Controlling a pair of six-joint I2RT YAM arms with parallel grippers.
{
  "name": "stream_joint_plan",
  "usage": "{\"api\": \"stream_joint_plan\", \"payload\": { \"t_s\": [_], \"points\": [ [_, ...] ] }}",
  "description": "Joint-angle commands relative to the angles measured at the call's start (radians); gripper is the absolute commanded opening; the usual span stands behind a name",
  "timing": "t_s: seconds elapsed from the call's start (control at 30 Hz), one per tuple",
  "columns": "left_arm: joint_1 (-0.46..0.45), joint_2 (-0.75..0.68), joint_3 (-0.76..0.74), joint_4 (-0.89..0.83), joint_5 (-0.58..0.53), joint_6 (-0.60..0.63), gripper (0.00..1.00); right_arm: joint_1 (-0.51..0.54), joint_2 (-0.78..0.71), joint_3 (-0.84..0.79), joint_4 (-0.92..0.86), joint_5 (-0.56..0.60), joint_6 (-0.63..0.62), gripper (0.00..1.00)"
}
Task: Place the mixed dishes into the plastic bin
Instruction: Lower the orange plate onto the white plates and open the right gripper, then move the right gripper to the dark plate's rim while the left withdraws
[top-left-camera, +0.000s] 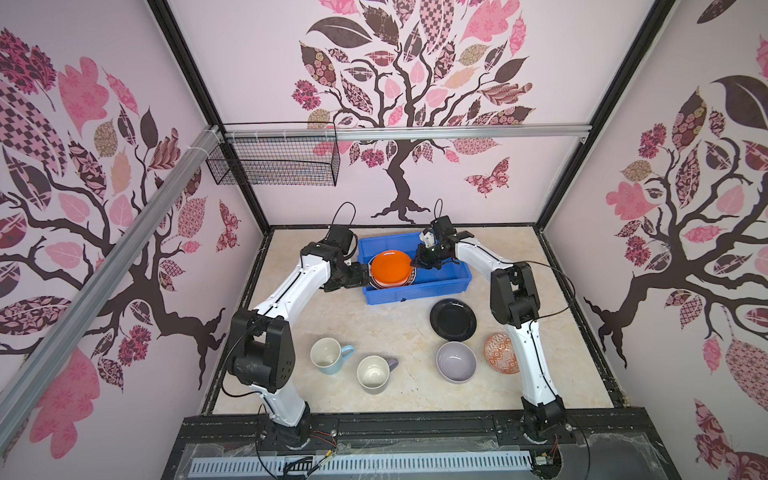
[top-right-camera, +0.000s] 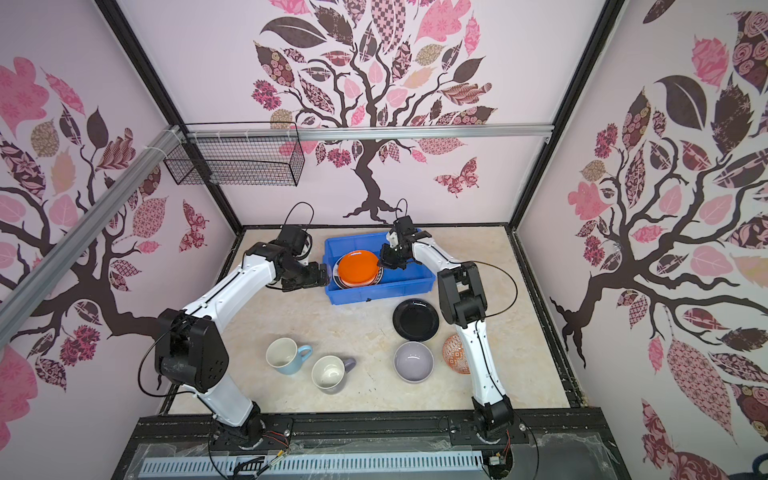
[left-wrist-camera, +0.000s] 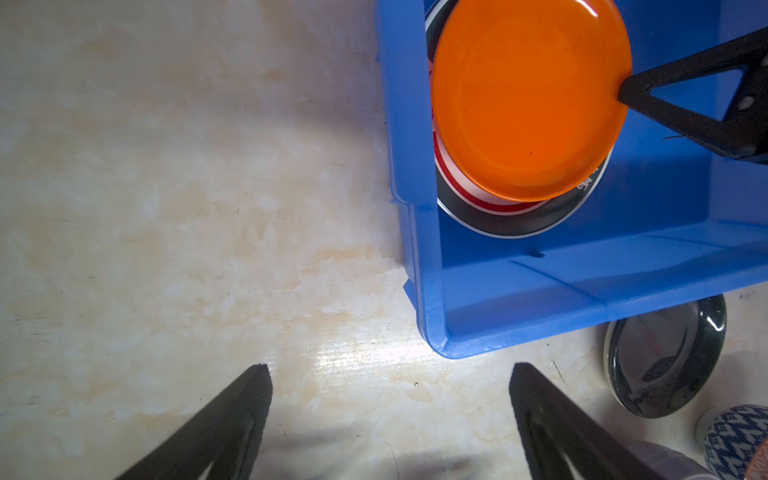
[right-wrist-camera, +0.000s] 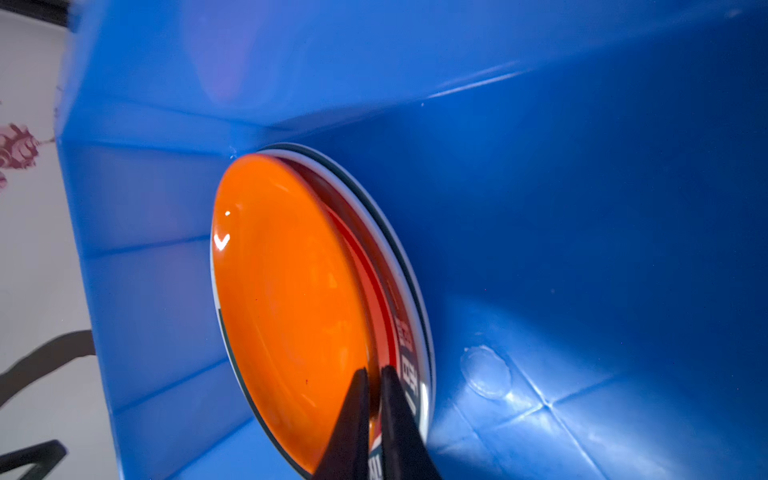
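Note:
The blue plastic bin (top-left-camera: 419, 291) (top-right-camera: 382, 291) stands at the back of the table. Inside it, an orange plate (top-left-camera: 390, 268) (left-wrist-camera: 528, 99) (right-wrist-camera: 291, 299) lies tilted on a stack with a dark-rimmed white plate (left-wrist-camera: 519, 222) at the bottom. My right gripper (top-left-camera: 413, 262) (right-wrist-camera: 373, 370) reaches into the bin, jaws nearly together around the orange plate's rim. Just outside the bin's left wall, my left gripper (top-left-camera: 363, 276) (left-wrist-camera: 390, 372) is wide open over bare table, holding nothing.
On the table in front of the bin are a black plate (top-left-camera: 453, 319), a lavender bowl (top-left-camera: 456, 361), an orange-white patterned bowl (top-left-camera: 498, 353) partly behind the right arm, a light-blue mug (top-left-camera: 328, 355) and a lavender mug (top-left-camera: 374, 374). A wire basket (top-left-camera: 274, 166) hangs on the back wall.

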Motion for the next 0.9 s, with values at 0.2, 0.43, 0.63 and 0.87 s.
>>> {"api": "stream_joint_plan", "payload": {
  "t_s": [0.2,0.43,0.63,0.87],
  "points": [
    [0.005,-0.052,-0.034,0.003,0.029,0.006,0.94,-0.013,-0.072,0.058,-0.096,0.021,-0.043,0.43],
    [-0.005,-0.12,-0.093,0.014,0.067,0.006,0.95,-0.042,-0.3,-0.09,-0.161,0.071,-0.11,0.41],
    [-0.138,-0.157,-0.091,0.001,0.022,0.03,0.96,-0.12,-0.611,-0.429,-0.14,0.134,-0.125,0.39],
    [-0.306,-0.13,-0.037,-0.006,0.066,0.036,0.94,-0.162,-0.891,-0.843,-0.11,0.233,-0.131,0.36]
  ]
}}
